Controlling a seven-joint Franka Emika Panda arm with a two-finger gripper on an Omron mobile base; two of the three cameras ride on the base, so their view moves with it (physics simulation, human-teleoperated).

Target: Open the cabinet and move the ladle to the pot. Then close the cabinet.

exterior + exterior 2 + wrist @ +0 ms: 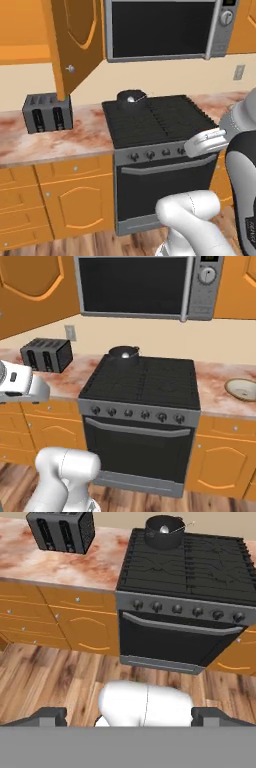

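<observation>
The cabinet [75, 40] hangs at the upper left with its arched door swung open toward me, the knob at the door's lower edge; the same door [30, 301] fills the right base view's upper left corner. The dark round pot [131, 97] [124, 352] [162, 532] sits on the stove's back left burner. The pale ladle [131, 99] [125, 355] [165, 529] lies in it, its thin handle sticking out over the rim to the right. My gripper [129, 716] is open and empty, held back in front of the oven above the floor, far from the pot.
A black toaster [47, 112] [62, 531] stands on the marbled counter [85, 135] left of the stove [160, 120]. A microwave [165, 30] hangs over the stove. A sink [242, 388] lies at the right. Orange drawers [30, 614] line the base.
</observation>
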